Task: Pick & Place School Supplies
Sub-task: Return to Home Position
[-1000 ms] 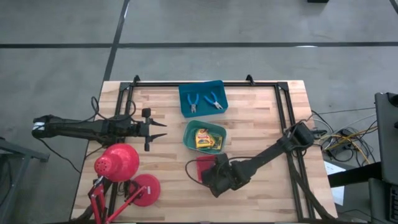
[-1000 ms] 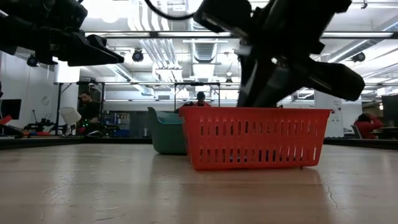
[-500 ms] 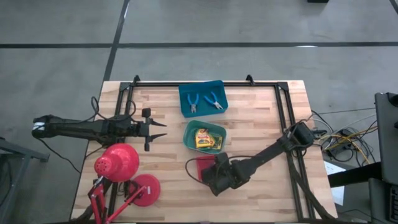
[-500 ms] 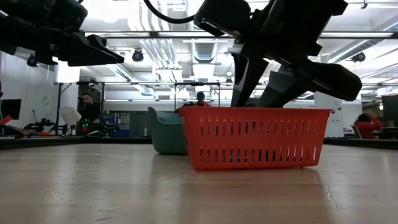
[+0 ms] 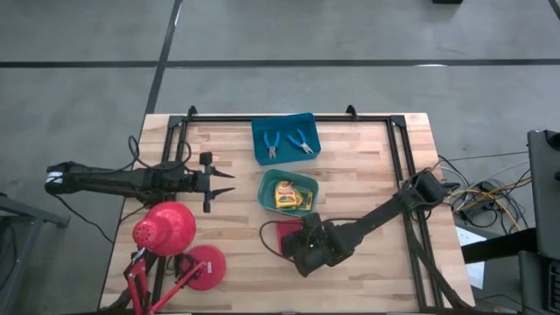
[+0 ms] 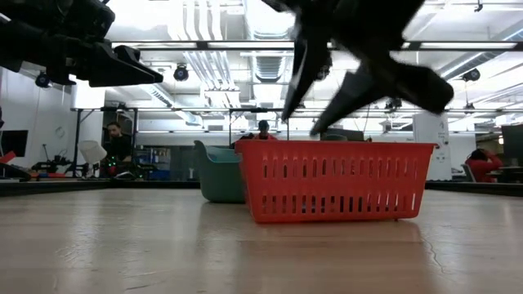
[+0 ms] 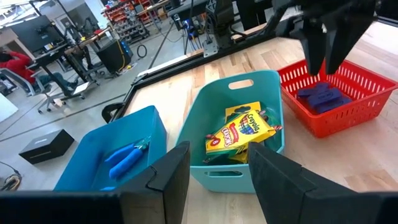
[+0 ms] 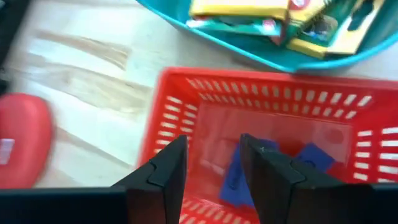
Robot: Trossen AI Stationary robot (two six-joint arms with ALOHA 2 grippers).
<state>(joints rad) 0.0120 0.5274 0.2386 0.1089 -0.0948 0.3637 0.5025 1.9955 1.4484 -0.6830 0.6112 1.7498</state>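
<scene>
The right gripper (image 8: pixel 212 149) hangs just above the red tray (image 5: pixel 284 232), which sits near the middle of the bench (image 5: pixel 367 166), a little toward its near edge. The arm reaches in slantwise from the right edge. From table height its two fingers stand clear of the tray's rim, spread well apart with nothing between them. Down in the red tray lie the dark blue-purple blocks (image 7: pixel 320 96). At least two show on its floor, lying close together, but I cannot count them all.

Just behind the red tray, toward the far edge, stands the green tray (image 5: pixel 265 194). The yellow-and-green boxes (image 7: pixel 239 130) are heaped in it, one lying tilted on top of the others. Farther back again, close to the far edge and about midway along it, is the blue tray (image 5: pixel 284 125). Two blue-handled scissor-like tools (image 5: pixel 270 143) lie side by side on its floor, a small gap between them.

The left gripper (image 5: pixel 224 182) waits over the left part of the bench, level with the green tray and well apart from it. Its arm stretches in straight from beyond the left edge. Its fingers are parted and empty, and they point toward the trays.

A red desk lamp (image 5: pixel 164 227) stands at the near left corner, its shade just beside the left arm. Beyond the bench, a few people sit at desks in the workshop.
</scene>
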